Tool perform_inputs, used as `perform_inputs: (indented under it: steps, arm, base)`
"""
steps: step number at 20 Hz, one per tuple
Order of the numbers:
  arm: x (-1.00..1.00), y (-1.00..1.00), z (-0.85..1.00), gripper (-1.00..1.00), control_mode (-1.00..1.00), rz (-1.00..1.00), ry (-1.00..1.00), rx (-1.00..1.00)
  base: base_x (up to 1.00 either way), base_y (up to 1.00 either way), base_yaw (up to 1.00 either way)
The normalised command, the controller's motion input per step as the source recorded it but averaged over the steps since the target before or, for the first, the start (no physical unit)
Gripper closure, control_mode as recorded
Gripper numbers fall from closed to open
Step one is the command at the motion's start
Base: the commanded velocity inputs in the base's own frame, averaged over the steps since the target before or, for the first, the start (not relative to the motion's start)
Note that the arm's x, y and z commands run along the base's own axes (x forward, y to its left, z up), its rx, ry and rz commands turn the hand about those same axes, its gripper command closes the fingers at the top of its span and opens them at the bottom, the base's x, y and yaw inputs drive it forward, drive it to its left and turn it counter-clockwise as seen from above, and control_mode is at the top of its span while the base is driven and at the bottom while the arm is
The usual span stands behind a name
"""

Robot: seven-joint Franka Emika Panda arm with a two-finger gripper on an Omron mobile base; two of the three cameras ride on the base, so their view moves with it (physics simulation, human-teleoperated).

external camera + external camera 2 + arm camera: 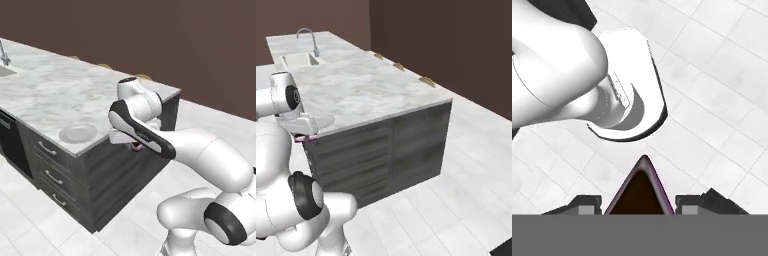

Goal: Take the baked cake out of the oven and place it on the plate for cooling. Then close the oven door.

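Cake (641,192) clamped between the closed-in fingertips (587,204) of the gripper (135,145), a dark wedge with a purplish rim, seen in the hand view over white floor tiles. Gripper hanging just off the counter's (60,92) near edge, beside the dark cabinet side, probably mid-carry toward the plate (78,133). Plate sitting flat near the counter's front corner, above the drawers (47,148), close to the edge and so within easy reach. Cake above the countertop lip: likely needing no lift before any sideways move to avoid clipping the marble edge. Broad bare marble behind the plate; sink (302,60) and tap (308,39) far off at the other end.
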Motion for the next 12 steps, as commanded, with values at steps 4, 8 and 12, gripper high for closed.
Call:
perform_inputs:
  steps: [4, 8, 12]
  arm:
    - [0.0, 0.0, 0.0, 1.0, 1.0, 0.0, 0.0, 0.0]
    - [0.0, 0.0, 0.0, 1.0, 1.0, 0.0, 0.0, 0.0]
    - [0.0, 0.0, 0.0, 1.0, 1.0, 0.0, 0.0, 0.0]
  base:
    - [0.71, 0.42, 0.35]
    - [0.95, 0.28, 0.2]
    - [0.99, 0.22, 0.18]
